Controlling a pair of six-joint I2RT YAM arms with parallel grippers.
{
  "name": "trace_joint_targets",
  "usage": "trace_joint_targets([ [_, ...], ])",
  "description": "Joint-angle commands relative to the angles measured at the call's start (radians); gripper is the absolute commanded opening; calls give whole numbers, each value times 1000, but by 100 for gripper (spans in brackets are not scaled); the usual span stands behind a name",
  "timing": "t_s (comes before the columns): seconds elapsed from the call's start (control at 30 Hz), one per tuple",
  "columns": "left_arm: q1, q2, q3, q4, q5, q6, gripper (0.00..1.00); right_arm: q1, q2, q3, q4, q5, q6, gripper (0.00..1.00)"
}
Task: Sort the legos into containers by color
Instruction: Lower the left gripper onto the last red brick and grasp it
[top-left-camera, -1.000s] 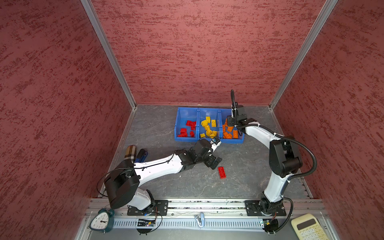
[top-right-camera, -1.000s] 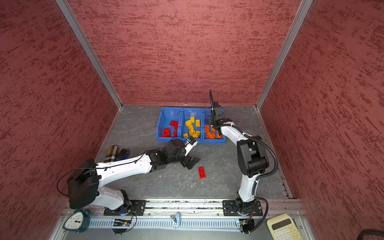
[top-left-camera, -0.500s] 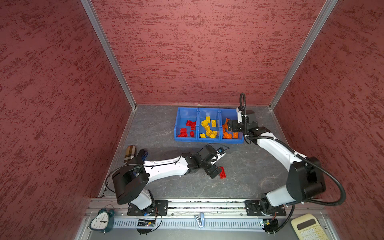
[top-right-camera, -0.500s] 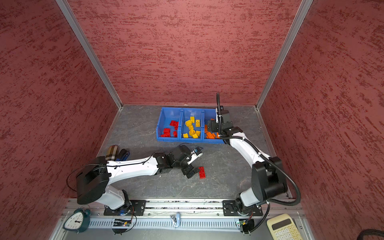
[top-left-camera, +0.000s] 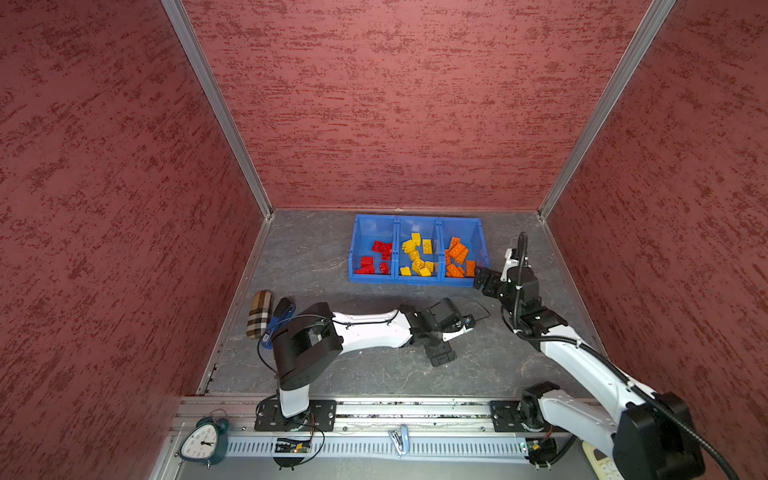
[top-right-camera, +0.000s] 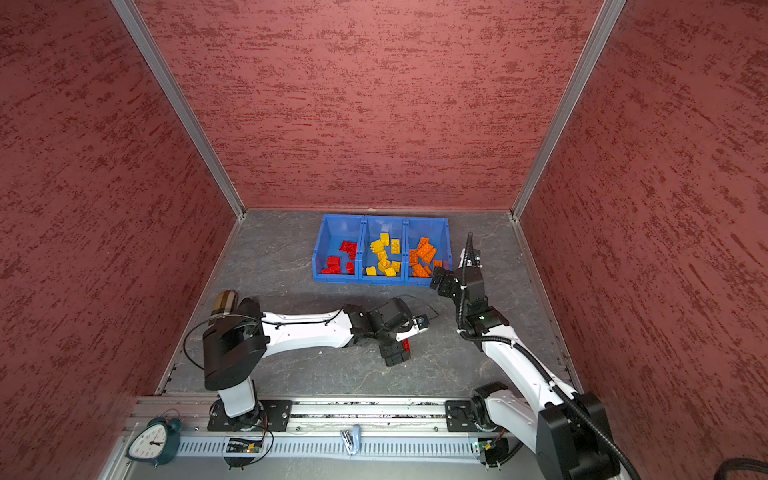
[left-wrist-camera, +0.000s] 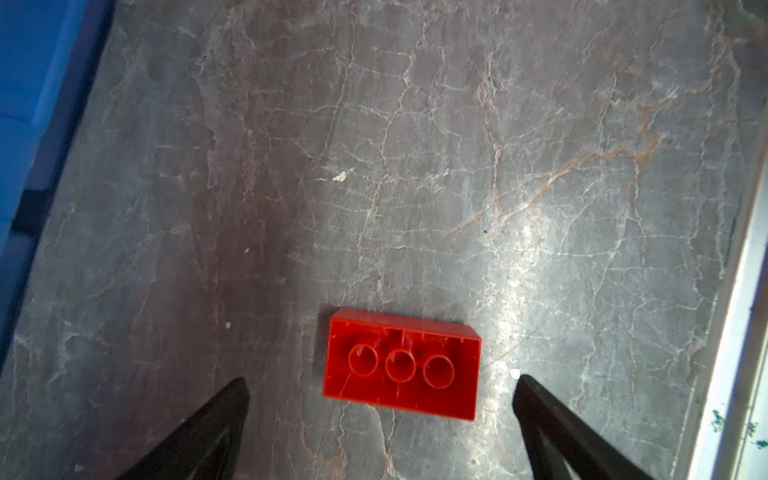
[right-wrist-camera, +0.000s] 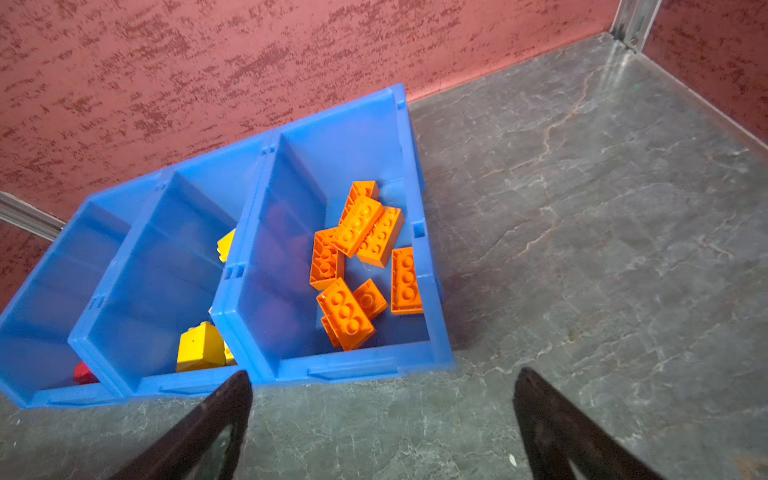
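The bins (top-left-camera: 417, 281) stand near the worktop's (top-left-camera: 316, 257) back edge, right of middle. The left arm (top-left-camera: 365, 328) lies across the middle; the left end effector (top-left-camera: 441, 354) straddles a red brick (left-wrist-camera: 401, 365), fingers (left-wrist-camera: 208, 424) clear of it on both sides. Open worktop fills the back left and back right corners. A plaid case (top-left-camera: 258, 313) and stapler (top-left-camera: 281, 312) crowd the left edge.

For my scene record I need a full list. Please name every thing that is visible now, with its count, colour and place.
containers: three joined, blue, back of table
red legos: several, red, left container
yellow legos: several, yellow, middle container
orange legos: several, orange, right container
loose lego: one, red, mid-table, underside up
case: one, brown plaid, left table edge
stapler: one, blue, beside case
alarm clock: one, teal, front left
calculator: one, cream, front right, partly hidden
left gripper: one, black, open over loose lego
right gripper: one, black, open, empty, before right container
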Motion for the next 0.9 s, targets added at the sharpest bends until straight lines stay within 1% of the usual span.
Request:
trace_joint_targets([
  [0.0, -6, 46, 43, -53, -32, 78, 100, -1, -28, 25, 20, 39, 2, 99],
  [0.03, -7, 62, 62, -74, -35, 83, 100, -1, -31, 21, 20, 42, 4, 99],
  [0.13, -13, 95, 101, -115, -37, 91, 96, 0, -41, 11, 19, 62, 18, 99],
  [0.37, -18, 141, 133, -159, -48, 86, 87, -1, -49, -1, 28, 72, 21, 99],
  [0.43, -18, 153, 140, -162, -38, 79, 82, 0, -48, -2, 31, 71, 19, 99],
  [0.53, -18, 172, 164, -178, -23, 69, 69, 0, -45, -2, 34, 65, 19, 99],
  [0.6, -18, 180, 168, -181, -32, 68, 63, 0, -44, -2, 36, 61, 19, 99],
  [0.67, -14, 177, 165, -176, -41, 65, 60, 0, -42, -2, 37, 58, 17, 99],
  [0.77, 1, 156, 155, -165, -20, 44, 54, 0, -38, 2, 38, 44, 7, 99],
  [0.87, 20, 121, 131, -132, -14, 19, 54, 0, -32, 6, 38, 29, 5, 99],
])
